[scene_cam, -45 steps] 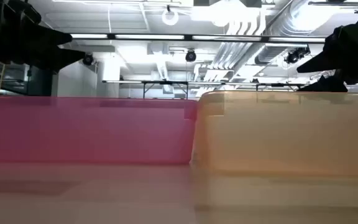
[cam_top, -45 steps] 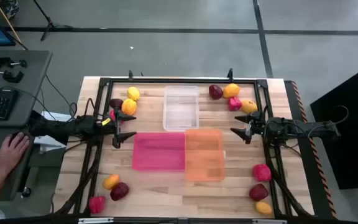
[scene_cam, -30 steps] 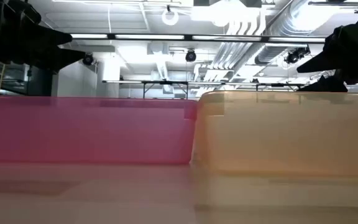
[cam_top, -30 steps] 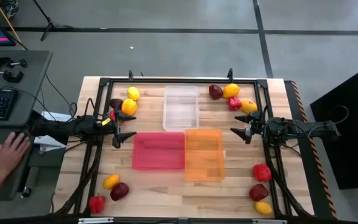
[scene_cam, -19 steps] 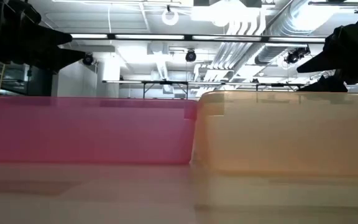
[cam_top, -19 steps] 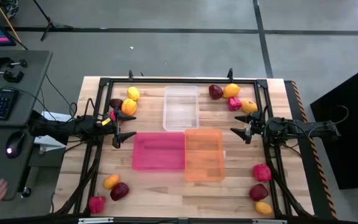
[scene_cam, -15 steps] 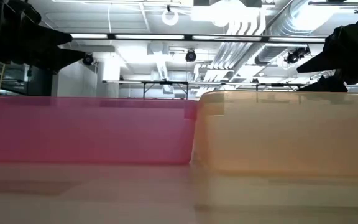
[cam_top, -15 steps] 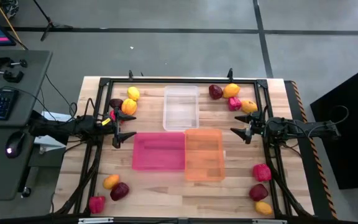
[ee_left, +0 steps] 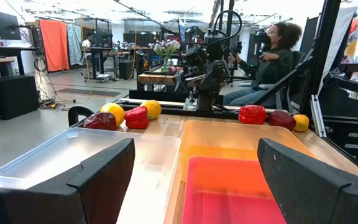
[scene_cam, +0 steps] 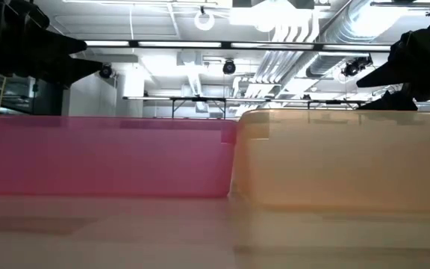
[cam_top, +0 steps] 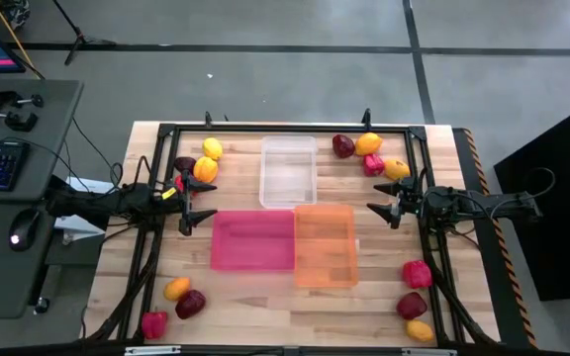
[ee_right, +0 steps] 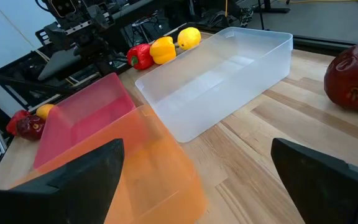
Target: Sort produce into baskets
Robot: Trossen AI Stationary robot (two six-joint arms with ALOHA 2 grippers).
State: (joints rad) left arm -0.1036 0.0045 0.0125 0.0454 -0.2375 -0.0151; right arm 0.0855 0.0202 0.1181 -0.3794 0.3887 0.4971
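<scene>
High view, left end effector (cam_top: 199,204) open, right end effector (cam_top: 382,212) open, facing inward

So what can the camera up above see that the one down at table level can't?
Only the high view shows the produce: clusters near each corner, such as a maroon piece and a yellow piece, plus the clear bin and the wooden table. Only the low view shows the room's ceiling pipes. Both show the pink bin beside the orange bin, and both arms hovering, fingers open.
</scene>
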